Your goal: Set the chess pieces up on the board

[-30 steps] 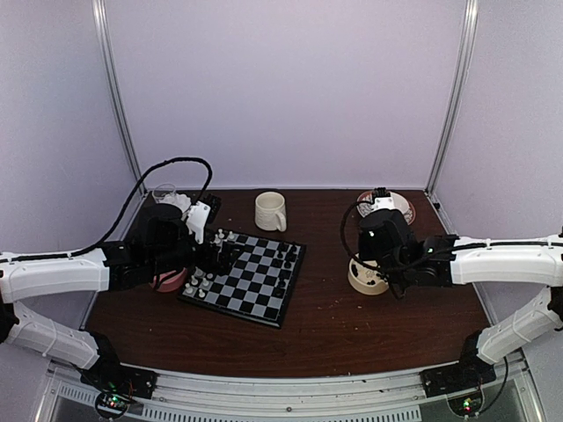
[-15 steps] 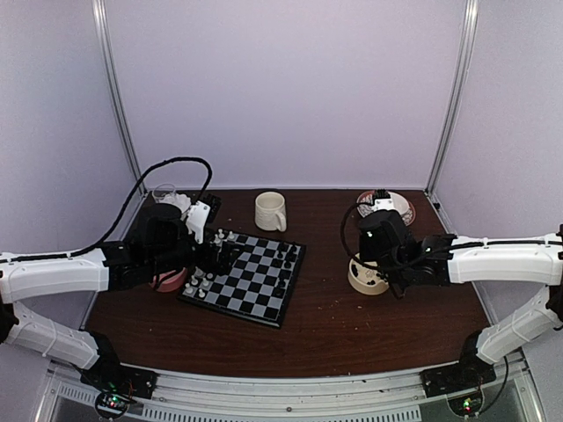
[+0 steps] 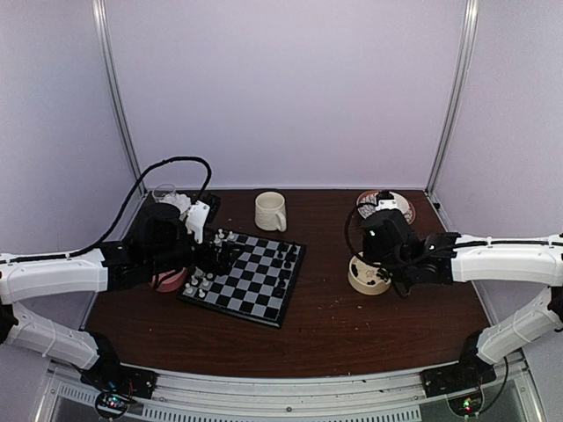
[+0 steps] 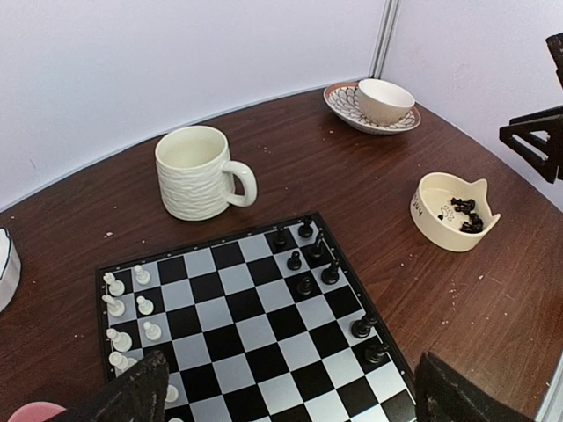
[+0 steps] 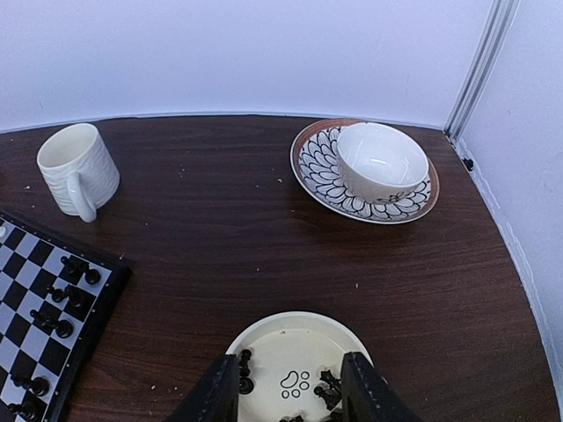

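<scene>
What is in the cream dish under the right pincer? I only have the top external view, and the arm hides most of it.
Observer: The right wrist view shows black chess pieces lying in the cream dish, around a paw print on its floor.
Operator: Is that pincer gripping one?
Observer: No. The right pincer stands open over the dish, nothing between its fingers.
Operator: And the left pincer? I can't see it either.
Observer: The left wrist view shows the left pincer wide open over the board, holding nothing.
</scene>
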